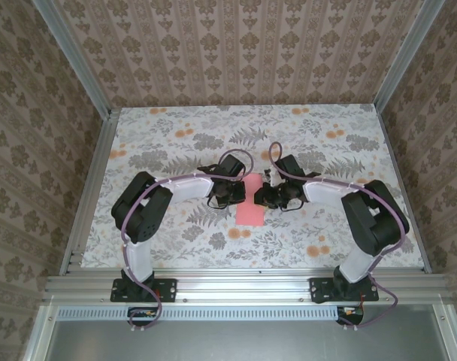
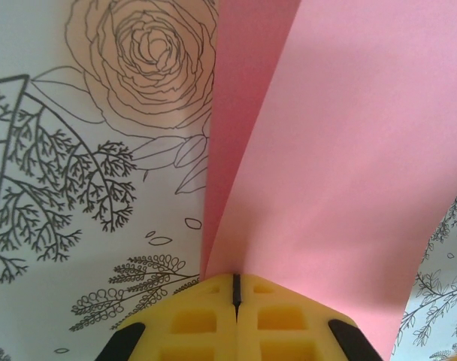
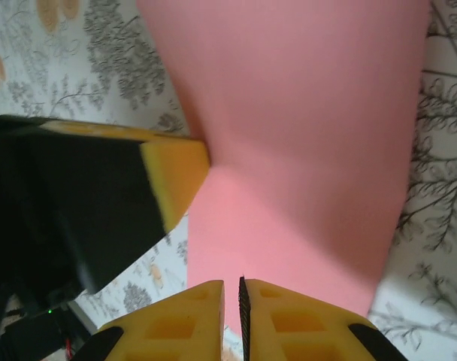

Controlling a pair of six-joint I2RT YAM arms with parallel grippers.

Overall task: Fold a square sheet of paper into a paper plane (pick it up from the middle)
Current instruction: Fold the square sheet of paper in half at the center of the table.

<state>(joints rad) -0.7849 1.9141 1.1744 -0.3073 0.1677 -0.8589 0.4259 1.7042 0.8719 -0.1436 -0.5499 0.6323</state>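
The square sheet of paper (image 1: 251, 203) is plain salmon pink and lies mid-table between both grippers. In the left wrist view the sheet (image 2: 341, 150) rises from the jaws in two layers with a fold on the left. My left gripper (image 2: 236, 289) is shut on its left edge. From above, the left gripper (image 1: 236, 193) sits at the sheet's left side and the right gripper (image 1: 265, 197) at its right side. My right gripper (image 3: 232, 289) is nearly shut with a slim gap, over the sheet's (image 3: 304, 135) right edge. A left fingertip (image 3: 176, 169) touches the sheet. No finished paper plane is in view.
The table (image 1: 213, 143) has a white cloth printed with grey leaves and orange flowers. Aluminium rails (image 1: 93, 188) and patterned walls close it in on three sides. The arm bases (image 1: 142, 289) stand at the near edge.
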